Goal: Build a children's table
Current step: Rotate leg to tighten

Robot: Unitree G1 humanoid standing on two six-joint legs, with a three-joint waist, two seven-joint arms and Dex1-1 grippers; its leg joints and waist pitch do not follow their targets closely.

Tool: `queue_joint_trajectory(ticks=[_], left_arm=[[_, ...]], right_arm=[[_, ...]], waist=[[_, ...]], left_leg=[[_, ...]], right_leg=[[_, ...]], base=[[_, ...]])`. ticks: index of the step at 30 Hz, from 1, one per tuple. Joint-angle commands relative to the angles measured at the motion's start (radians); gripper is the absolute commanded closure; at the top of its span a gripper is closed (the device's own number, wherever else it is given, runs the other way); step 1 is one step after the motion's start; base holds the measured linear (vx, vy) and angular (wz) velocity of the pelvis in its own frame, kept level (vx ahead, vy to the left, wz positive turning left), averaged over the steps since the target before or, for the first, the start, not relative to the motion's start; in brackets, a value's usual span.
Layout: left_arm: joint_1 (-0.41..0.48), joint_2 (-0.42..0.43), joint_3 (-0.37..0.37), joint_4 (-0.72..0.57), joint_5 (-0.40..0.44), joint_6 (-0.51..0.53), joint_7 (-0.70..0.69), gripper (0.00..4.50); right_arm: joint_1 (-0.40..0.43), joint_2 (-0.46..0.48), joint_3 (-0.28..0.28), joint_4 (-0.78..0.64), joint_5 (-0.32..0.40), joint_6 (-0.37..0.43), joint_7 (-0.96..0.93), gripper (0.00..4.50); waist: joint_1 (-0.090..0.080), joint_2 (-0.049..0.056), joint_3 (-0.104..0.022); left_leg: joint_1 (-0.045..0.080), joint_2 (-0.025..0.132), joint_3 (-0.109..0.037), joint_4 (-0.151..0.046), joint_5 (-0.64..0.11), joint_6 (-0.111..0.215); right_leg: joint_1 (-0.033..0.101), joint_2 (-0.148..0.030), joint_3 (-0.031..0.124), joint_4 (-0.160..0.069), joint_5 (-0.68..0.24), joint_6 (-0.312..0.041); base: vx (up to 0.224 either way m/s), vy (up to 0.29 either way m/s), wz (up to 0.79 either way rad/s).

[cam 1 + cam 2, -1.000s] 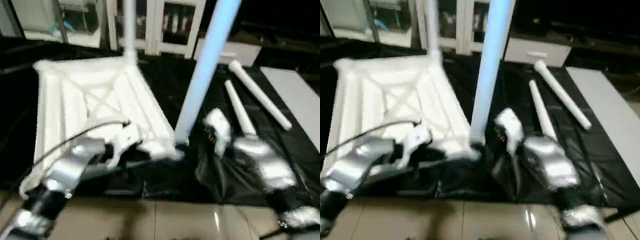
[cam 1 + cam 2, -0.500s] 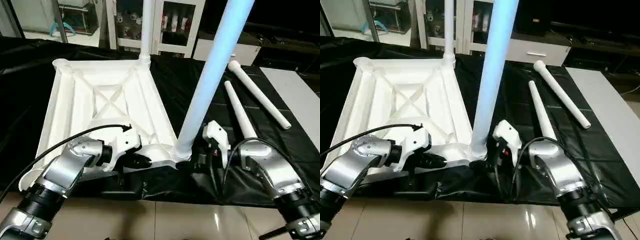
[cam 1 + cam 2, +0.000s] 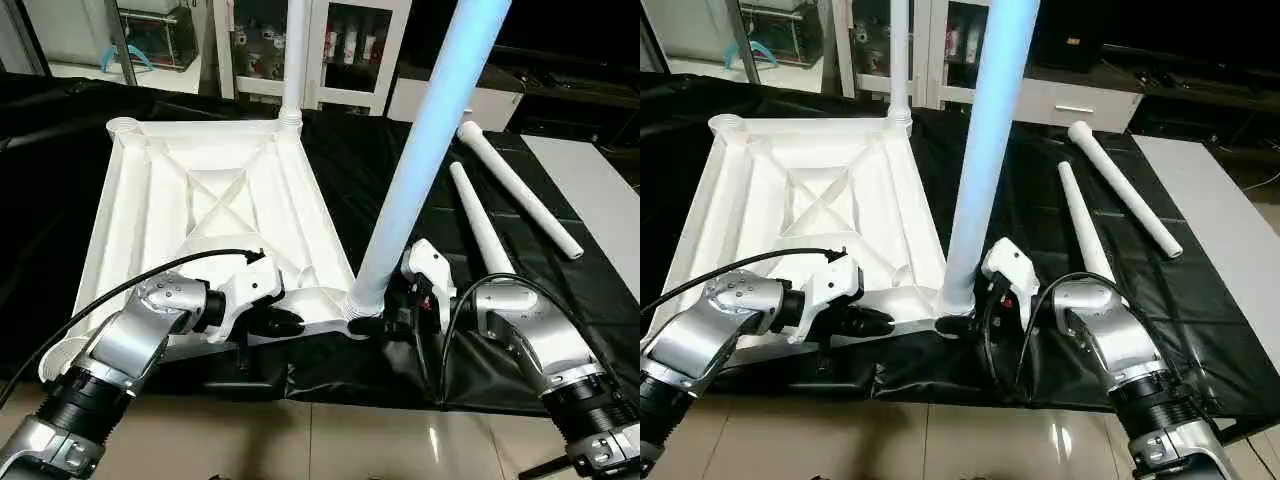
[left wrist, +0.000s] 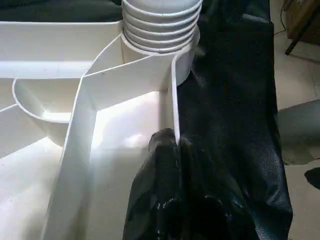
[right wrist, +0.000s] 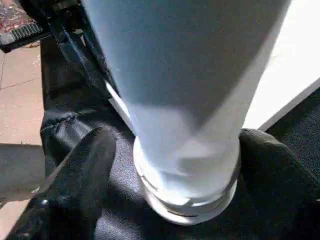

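1. Upturned white table top point(image 3: 205, 215) lying on black sheeting point(image 3: 540, 290), X-ribbed underside up.
2. Two legs upright in right-side corner sockets: near leg point(image 3: 420, 150), far leg point(image 3: 293, 60).
3. Two loose legs point(image 3: 478, 228) point(image 3: 517, 187) lying right of the top.
4. Left pincer point(image 4: 170, 150) clenched on the top's near rim.
5. Right pincer point(image 5: 175, 145) closing, fingers point(image 5: 92, 155) flanking the near leg's base.

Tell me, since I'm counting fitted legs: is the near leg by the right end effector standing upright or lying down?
Upright. The near leg rises from the tabletop's near corner socket, with the right end effector straddling its base.
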Motion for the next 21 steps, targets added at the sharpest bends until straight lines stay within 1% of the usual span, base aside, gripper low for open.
queue_joint_trajectory(ticks=[1,2,4,5,6,9,15,19,21], left_arm=[[-0.006,-0.012,-0.026,0.001,-0.002,-0.013,-0.021,4.50],[-0.006,-0.012,-0.026,0.001,-0.001,-0.012,-0.022,4.50],[-0.006,-0.012,-0.026,0.002,-0.001,-0.012,-0.024,4.50],[-0.006,-0.012,-0.026,0.001,-0.001,-0.012,-0.024,4.50],[-0.006,-0.012,-0.027,0.001,-0.001,-0.011,-0.025,4.50],[-0.005,-0.012,-0.027,0.001,-0.001,-0.011,-0.026,4.50],[-0.001,-0.014,-0.029,-0.002,0.000,-0.008,-0.029,4.50],[0.001,-0.022,-0.025,0.000,-0.001,-0.007,-0.019,4.50],[-0.001,-0.040,-0.015,0.009,-0.004,0.004,0.008,4.50]], right_arm=[[-0.006,0.002,-0.007,0.008,0.001,0.006,0.007,1.00],[-0.005,0.003,-0.009,0.011,0.001,0.004,0.006,1.00],[-0.004,0.003,-0.008,0.014,0.000,0.001,0.004,1.27],[-0.003,0.003,-0.008,0.014,0.000,0.001,0.005,1.27],[-0.002,0.003,-0.008,0.014,0.000,0.000,0.004,1.43],[0.001,0.004,-0.007,0.014,0.000,0.001,0.005,1.72],[0.016,0.012,0.003,0.028,-0.013,-0.011,-0.002,1.80],[0.016,0.036,-0.004,0.054,-0.028,-0.019,-0.052,1.81],[0.005,0.067,-0.017,0.090,-0.044,-0.020,-0.123,1.81]], waist=[[-0.004,0.015,-0.055],[-0.004,0.016,-0.056],[-0.004,0.016,-0.056],[-0.003,0.017,-0.057],[-0.003,0.017,-0.058],[-0.002,0.017,-0.058],[-0.002,0.015,-0.057],[-0.005,0.015,-0.057],[-0.009,0.014,-0.054]], left_leg=[[-0.002,0.024,-0.001,-0.081,-0.209,0.026],[-0.002,0.024,0.000,-0.081,-0.208,0.026],[-0.002,0.024,0.000,-0.080,-0.202,0.026],[-0.002,0.024,0.000,-0.080,-0.199,0.026],[-0.002,0.024,0.000,-0.080,-0.195,0.026],[-0.002,0.024,0.001,-0.079,-0.195,0.027],[-0.002,0.024,0.000,-0.080,-0.206,0.024],[-0.003,0.024,-0.001,-0.081,-0.210,0.020],[-0.002,0.022,-0.001,-0.081,-0.242,0.014]], right_leg=[[0.064,-0.051,0.055,-0.075,-0.321,-0.164],[0.064,-0.052,0.055,-0.075,-0.318,-0.166],[0.065,-0.051,0.055,-0.073,-0.299,-0.173],[0.065,-0.052,0.056,-0.072,-0.292,-0.177],[0.066,-0.051,0.055,-0.071,-0.282,-0.180],[0.067,-0.052,0.055,-0.071,-0.284,-0.180],[0.066,-0.052,0.055,-0.074,-0.314,-0.168],[0.065,-0.053,0.055,-0.075,-0.325,-0.167],[0.063,-0.052,0.054,-0.082,-0.377,-0.154]], base=[[0.000,0.000,0.00],[0.000,0.000,0.00],[0.000,0.000,0.00],[0.000,0.000,0.00],[0.000,0.000,0.00],[0.000,0.000,0.00],[0.000,0.000,0.00],[0.000,0.000,0.00],[0.000,0.000,0.00]])
